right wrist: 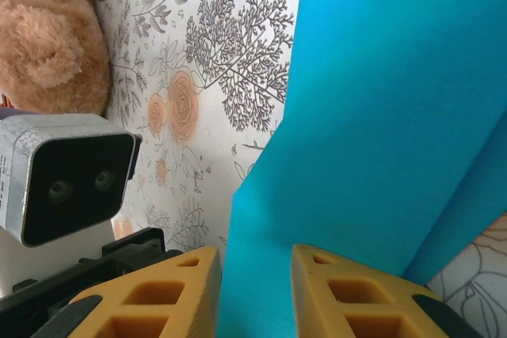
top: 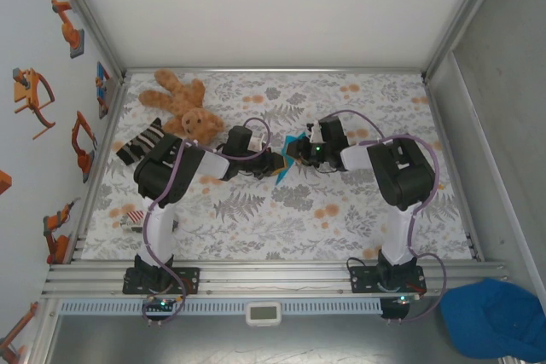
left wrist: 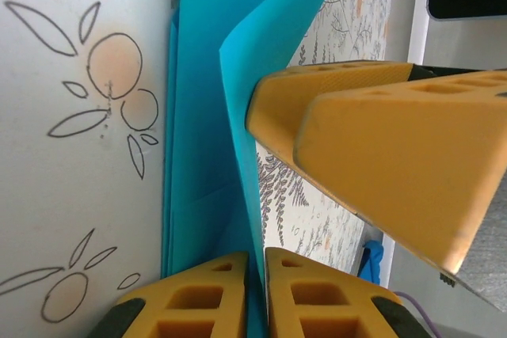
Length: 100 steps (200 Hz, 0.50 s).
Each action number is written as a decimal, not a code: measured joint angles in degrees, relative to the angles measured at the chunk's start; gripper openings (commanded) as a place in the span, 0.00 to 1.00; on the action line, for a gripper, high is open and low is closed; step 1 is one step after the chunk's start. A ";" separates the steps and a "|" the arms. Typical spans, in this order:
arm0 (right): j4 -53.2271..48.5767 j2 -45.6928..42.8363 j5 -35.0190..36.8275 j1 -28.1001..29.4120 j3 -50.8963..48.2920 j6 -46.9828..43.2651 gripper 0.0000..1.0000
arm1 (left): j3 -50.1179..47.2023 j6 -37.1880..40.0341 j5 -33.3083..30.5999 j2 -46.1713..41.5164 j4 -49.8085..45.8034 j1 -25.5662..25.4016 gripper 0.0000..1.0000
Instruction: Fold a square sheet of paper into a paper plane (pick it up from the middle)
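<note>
The square sheet of paper [top: 284, 169] is cyan-blue, folded into layers, and held up between the two arms at mid-table. In the left wrist view the paper [left wrist: 198, 116] stands edge-on, and my left gripper [left wrist: 256, 255] is shut on its lower edge, yellow fingers nearly touching. In the top view the left gripper [top: 273, 163] meets my right gripper [top: 295, 153] at the paper. From the right wrist, the paper [right wrist: 380, 116] faces the camera as a broad flap. The right gripper [right wrist: 255, 251] stands open, its fingers apart with the flap across the gap. The right gripper's fingers [left wrist: 380, 140] loom beside the paper's fold.
A brown teddy bear [top: 183, 108] lies at the back left, with a black-and-white striped item [top: 141, 141] beside it. A small object [top: 132, 221] sits near the left arm's base. A dark blue cap [top: 495, 317] lies off the table at the front right. The tablecloth is floral.
</note>
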 measured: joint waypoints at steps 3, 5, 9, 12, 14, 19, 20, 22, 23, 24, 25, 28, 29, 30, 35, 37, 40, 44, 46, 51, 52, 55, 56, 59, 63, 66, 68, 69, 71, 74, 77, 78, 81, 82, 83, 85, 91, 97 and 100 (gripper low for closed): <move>0.02 0.07 0.00 0.00 0.09 0.00 0.29 | 0.00 0.00 0.00 0.00 -0.02 0.00 0.12; -0.04 0.11 0.00 0.00 0.15 0.00 0.29 | 0.00 0.00 -0.02 0.00 -0.04 -0.02 0.12; -0.13 0.13 0.00 0.00 0.26 0.00 0.29 | 0.00 0.02 -0.02 0.00 -0.04 0.00 0.12; -0.17 0.20 0.00 0.00 0.35 0.00 0.29 | 0.00 0.02 -0.02 0.02 -0.07 0.00 0.12; -0.17 0.22 0.00 0.00 0.44 0.00 0.29 | 0.00 0.02 0.00 0.02 -0.09 0.00 0.12; -0.35 0.31 0.00 0.00 0.59 -0.02 0.29 | 0.00 0.02 -0.02 0.02 -0.11 0.00 0.12; -0.35 0.33 0.00 0.00 0.63 -0.02 0.29 | 0.00 0.02 -0.02 0.02 -0.13 0.00 0.12; -0.39 0.35 0.02 0.00 0.68 -0.02 0.29 | 0.00 0.02 -0.02 0.02 -0.13 0.00 0.12; -0.42 0.35 0.02 0.00 0.70 -0.02 0.29 | 0.00 0.02 -0.02 0.02 -0.13 0.00 0.12; -0.44 0.39 0.00 0.00 0.74 -0.02 0.29 | 0.00 0.02 -0.02 0.02 -0.13 0.00 0.12; -0.46 0.42 0.00 0.00 0.76 -0.02 0.29 | 0.00 0.02 -0.04 0.02 -0.13 0.00 0.12; -0.50 0.46 0.02 0.00 0.85 -0.02 0.29 | 0.00 0.02 -0.04 0.02 -0.15 0.02 0.11; -0.52 0.48 0.02 0.00 0.85 -0.02 0.29 | 0.00 0.02 -0.02 0.02 -0.15 0.02 0.11; -0.55 0.50 0.02 0.00 0.87 -0.02 0.29 | 0.00 0.02 -0.04 0.02 -0.17 0.00 0.11; -0.63 0.59 0.02 0.00 0.98 -0.02 0.29 | 0.00 0.02 -0.07 0.02 -0.22 0.02 0.11; -0.66 0.66 0.02 0.00 1.01 -0.04 0.29 | 0.00 0.04 -0.09 0.02 -0.24 0.02 0.11; -0.76 0.70 0.04 0.00 1.07 -0.02 0.29 | 0.00 0.04 -0.09 0.02 -0.31 0.02 0.10; -0.85 0.76 0.02 0.00 1.14 -0.04 0.29 | 0.00 0.04 -0.13 0.04 -0.33 0.04 0.10; -0.92 0.79 0.04 0.00 1.16 -0.04 0.29 | 0.00 0.04 -0.11 0.07 -0.35 0.04 0.10; -1.09 0.85 0.04 0.00 1.27 -0.04 0.29 | 0.00 0.04 -0.11 0.09 -0.37 0.04 0.10; -1.14 0.85 0.07 0.00 1.27 -0.04 0.29 | 0.00 0.04 -0.09 0.09 -0.37 0.04 0.10; -1.27 0.90 0.07 0.00 1.33 -0.04 0.29 | 0.00 0.04 -0.11 0.09 -0.39 0.04 0.10; -1.38 0.92 0.07 0.00 1.38 -0.07 0.29 | 0.00 0.04 -0.11 0.09 -0.39 0.04 0.10; -1.51 0.96 0.07 0.00 1.49 -0.04 0.29 | 0.00 0.04 -0.11 0.09 -0.42 0.04 0.10; -1.66 0.98 0.09 0.00 1.53 -0.07 0.29 | 0.04 0.07 -0.13 0.09 -0.48 0.04 0.10; -1.77 1.03 0.07 0.00 1.60 -0.07 0.29 | 0.07 0.07 -0.13 0.09 -0.52 0.04 0.10; -1.84 1.07 0.09 0.00 1.64 -0.07 0.29 | 0.09 0.07 -0.13 0.09 -0.55 0.04 0.10; -1.86 1.07 0.09 0.00 1.66 -0.07 0.29 | 0.11 0.07 -0.11 0.09 -0.59 0.04 0.10; -2.01 1.07 0.07 0.00 1.75 -0.09 0.29 | 0.11 0.09 -0.11 0.09 -0.61 0.04 0.10; -2.12 1.09 0.04 0.00 1.84 -0.07 0.29 | 0.11 0.09 -0.13 0.09 -0.63 0.04 0.10; -2.19 1.14 0.07 0.00 1.90 -0.09 0.29 | 0.11 0.11 -0.11 0.09 -0.68 0.04 0.11; -2.19 1.16 0.07 0.00 1.92 -0.09 0.29 | 0.11 0.11 -0.11 0.09 -0.68 0.04 0.11; -2.36 1.18 0.07 0.00 2.03 -0.11 0.29 | 0.13 0.13 -0.11 0.09 -0.70 0.04 0.11; -2.40 1.20 0.07 0.00 2.08 -0.09 0.29 | 0.15 0.15 -0.11 0.09 -0.72 0.04 0.11; -2.56 1.22 0.07 0.00 2.14 -0.11 0.29 | 0.15 0.17 -0.11 0.09 -0.74 0.04 0.11; -2.64 1.27 0.07 0.00 2.21 -0.11 0.29 | 0.17 0.20 -0.09 0.09 -0.74 0.04 0.11; -3.15 1.38 0.04 0.00 2.56 -0.17 0.29 | 0.22 0.22 -0.04 0.09 -0.83 0.04 0.12; -3.50 1.44 0.02 0.00 2.75 -0.24 0.29 | 0.22 0.24 -0.02 0.09 -0.85 0.04 0.12; -3.65 1.46 0.02 0.00 2.84 -0.26 0.29 | 0.22 0.24 0.00 0.09 -0.85 0.04 0.12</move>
